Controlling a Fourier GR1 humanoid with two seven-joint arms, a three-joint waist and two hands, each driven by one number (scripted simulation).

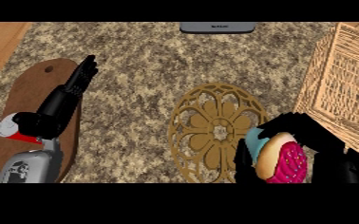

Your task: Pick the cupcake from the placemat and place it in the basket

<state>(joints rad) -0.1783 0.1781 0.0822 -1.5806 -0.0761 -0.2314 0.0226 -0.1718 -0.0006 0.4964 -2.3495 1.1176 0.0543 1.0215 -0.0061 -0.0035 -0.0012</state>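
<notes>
The cupcake (282,157), with pink frosting, a tan cake and a blue wrapper, lies tilted on its side at the right edge of the round tan openwork placemat (210,130). My right hand (316,140) is curled round the cupcake, fingers over its top and thumb below. The wicker basket (336,83) stands just beyond, at the right edge of the view. My left hand (73,88) rests open at the left, fingers straight and pointing away over a wooden board.
A brown wooden cutting board (32,92) lies at the left under my left forearm. A grey appliance (217,27) sits at the counter's far edge. The counter (140,66) is speckled stone.
</notes>
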